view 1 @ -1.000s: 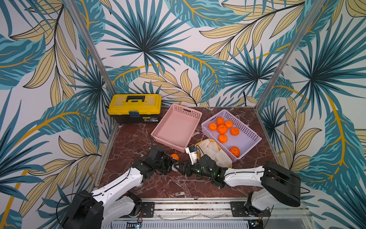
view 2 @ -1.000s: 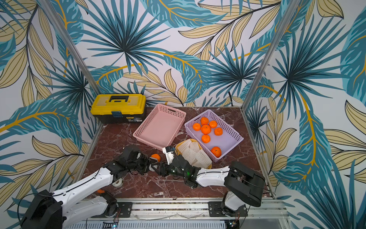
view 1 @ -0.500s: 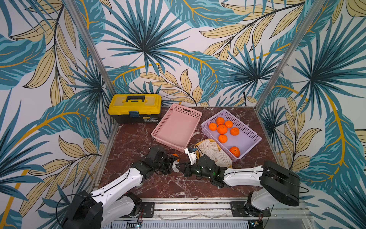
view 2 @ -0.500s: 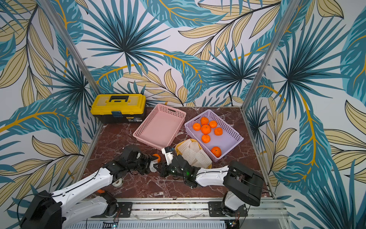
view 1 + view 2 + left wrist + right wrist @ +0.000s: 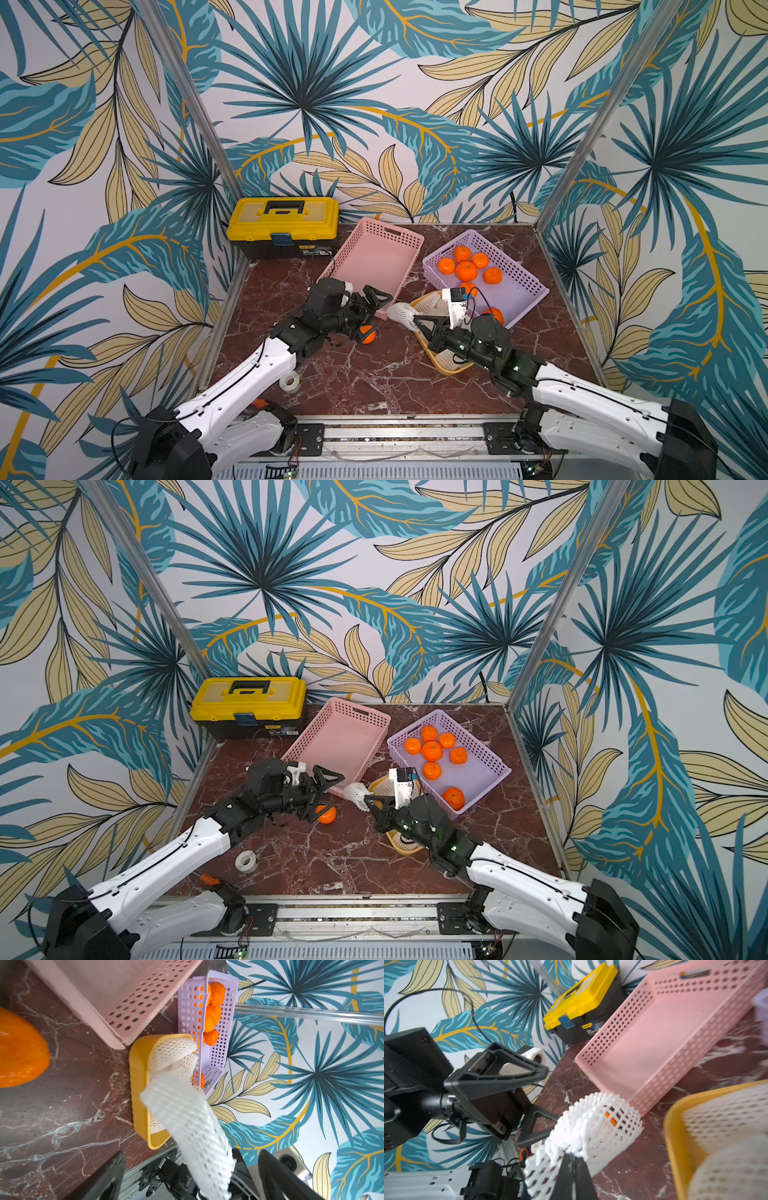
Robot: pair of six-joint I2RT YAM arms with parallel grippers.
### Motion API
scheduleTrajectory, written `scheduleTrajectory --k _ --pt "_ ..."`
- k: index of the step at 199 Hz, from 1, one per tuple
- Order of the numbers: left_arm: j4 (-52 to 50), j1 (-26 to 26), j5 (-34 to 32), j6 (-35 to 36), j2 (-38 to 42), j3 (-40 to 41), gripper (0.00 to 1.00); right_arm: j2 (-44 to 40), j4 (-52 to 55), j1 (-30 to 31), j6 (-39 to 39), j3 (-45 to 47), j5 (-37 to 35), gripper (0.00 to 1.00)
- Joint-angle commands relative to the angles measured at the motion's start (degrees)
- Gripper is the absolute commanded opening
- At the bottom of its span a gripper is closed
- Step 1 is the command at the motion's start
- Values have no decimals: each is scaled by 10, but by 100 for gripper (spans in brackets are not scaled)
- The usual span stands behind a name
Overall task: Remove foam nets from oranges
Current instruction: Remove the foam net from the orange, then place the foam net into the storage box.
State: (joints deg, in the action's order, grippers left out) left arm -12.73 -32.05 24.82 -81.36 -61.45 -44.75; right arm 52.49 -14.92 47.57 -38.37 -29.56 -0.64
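**Desk:** Where is the net?

**Photographer:** A white foam mesh net (image 5: 400, 312), tubular with diamond holes, hangs from the right gripper (image 5: 415, 321). Its jaws are pinched tight on one edge of the net (image 5: 591, 1126). The net sits just beside the near corner of the pink perforated plastic basket (image 5: 390, 229), at the far end of the shallow yellow plastic tray (image 5: 446, 370). Whether it touches the dark red marble worktop (image 5: 374, 374) I cannot tell.

**Desk:** And the fruit?

**Photographer:** One small round orange (image 5: 368, 335) lies bare on the worktop near the net, just beside the left gripper (image 5: 372, 318). Those jaws are spread wide with nothing between them. In the left wrist view the orange (image 5: 18, 1051) lies off to one side of them.

**Desk:** The containers?

**Photographer:** The yellow tray holds a pile of white foam nets (image 5: 174, 1051). Just behind it, the lilac perforated plastic basket (image 5: 482, 746) holds seven bare oranges (image 5: 432, 751). Most are bunched toward the far end, and one sits alone near the front wall. The pink basket shows only its bare floor.

**Desk:** Anything else?

**Photographer:** A yellow-lidded black toolbox (image 5: 282, 224) stands at the far left corner. A white tape roll (image 5: 290, 381) lies beside the left arm. The upper jaw of the left gripper overlaps the pink basket's near edge in both top views, and the right wrist's camera covers part of one orange in a top view.
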Motion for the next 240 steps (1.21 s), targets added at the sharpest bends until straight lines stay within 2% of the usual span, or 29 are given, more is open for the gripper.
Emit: scheduleTrajectory --k 1,43,71,99,127,142,164,202,240 --pt "-17 -2 17 60 4 -20 100 -53 122 -44 28 10 -14 0" --pt "-18 -2 3 84 27 -31 100 -76 150 -109 64 12 21 0" --pt "-17 -2 4 85 33 -24 100 -72 177 -120 87 19 40 1" --pt "-17 -2 2 82 34 -8 100 -104 225 -127 91 22 44 13" --pt "-18 -2 2 82 30 -3 100 -130 279 -129 98 22 49 19" --pt "-18 -2 1 82 27 -3 100 -135 319 -130 106 18 54 25" --pt "-17 -2 2 81 24 -1 100 -135 354 -130 120 14 53 31" --pt "-17 -2 1 74 18 9 100 -134 378 -131 127 11 42 31" --pt "-17 -2 -1 68 19 19 99 -157 399 -131 117 16 19 46"
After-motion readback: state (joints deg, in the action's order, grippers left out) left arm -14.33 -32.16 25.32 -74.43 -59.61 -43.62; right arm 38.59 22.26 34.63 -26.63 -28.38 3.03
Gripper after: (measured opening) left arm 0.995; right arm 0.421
